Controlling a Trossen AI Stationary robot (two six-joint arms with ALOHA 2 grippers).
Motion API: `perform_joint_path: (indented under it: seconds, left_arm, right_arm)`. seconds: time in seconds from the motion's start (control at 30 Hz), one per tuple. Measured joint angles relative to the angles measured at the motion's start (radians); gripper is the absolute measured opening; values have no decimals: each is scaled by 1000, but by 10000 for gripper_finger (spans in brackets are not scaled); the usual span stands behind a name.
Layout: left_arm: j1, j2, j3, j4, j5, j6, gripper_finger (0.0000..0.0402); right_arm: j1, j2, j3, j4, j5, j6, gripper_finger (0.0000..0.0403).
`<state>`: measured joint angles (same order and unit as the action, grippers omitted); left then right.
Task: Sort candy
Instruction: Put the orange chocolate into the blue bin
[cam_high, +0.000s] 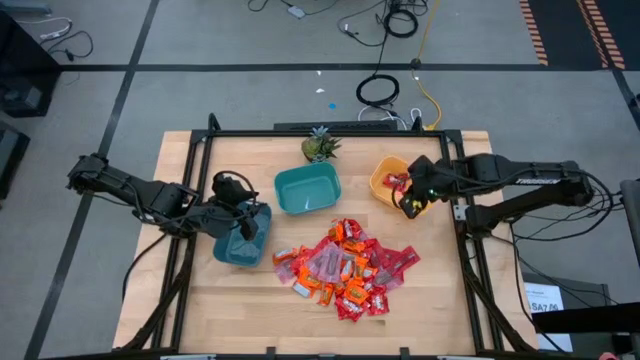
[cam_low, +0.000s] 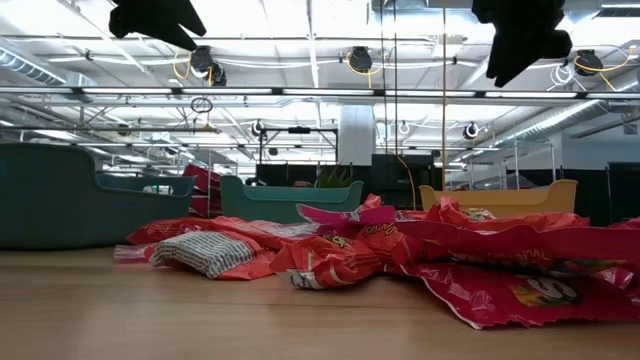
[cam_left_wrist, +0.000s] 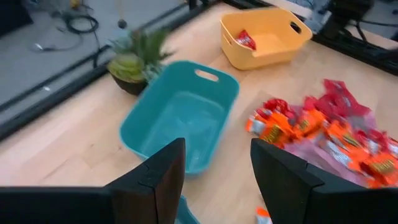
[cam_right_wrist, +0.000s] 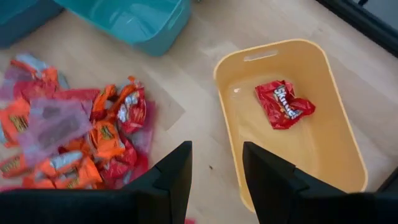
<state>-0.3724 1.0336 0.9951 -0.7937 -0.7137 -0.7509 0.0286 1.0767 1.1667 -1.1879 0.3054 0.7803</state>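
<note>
I had the right gripper (cam_high: 411, 203) hanging over the yellow bowl (cam_right_wrist: 329, 155), jaws parted with nothing between them. One red candy (cam_right_wrist: 283, 103) lay flat on that bowl's floor. The left gripper (cam_high: 243, 226) hovered above the dark teal bowl (cam_high: 228, 250) at the table's left, its jaws apart too, empty. From its wrist I looked past the fingers (cam_left_wrist: 163, 180) at the lighter teal bowl (cam_left_wrist: 180, 118), which sat bare inside, between the other two, with the small green plant (cam_high: 319, 147) just behind it. The rest of the candy (cam_high: 345, 268) lay heaped on the wooden table (cam_high: 190, 310) in front of the bowls: red, orange and pink-purple wrappers piled over one another. From table height the pile (cam_low: 400, 255) filled the foreground, both arms dark overhead.
</note>
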Motion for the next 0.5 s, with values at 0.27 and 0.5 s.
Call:
perform_joint_path:
  seconds: [0.27, 0.5]
  left_arm:
    - [1, 33, 1, 36, 70, 0, 193]
    - [1, 121, 1, 192, 143, 167, 193]
  right_arm:
    - [133, -75, -161, 68, -39, -1, 135]
    - [158, -247, -330, 193, -76, -6, 135]
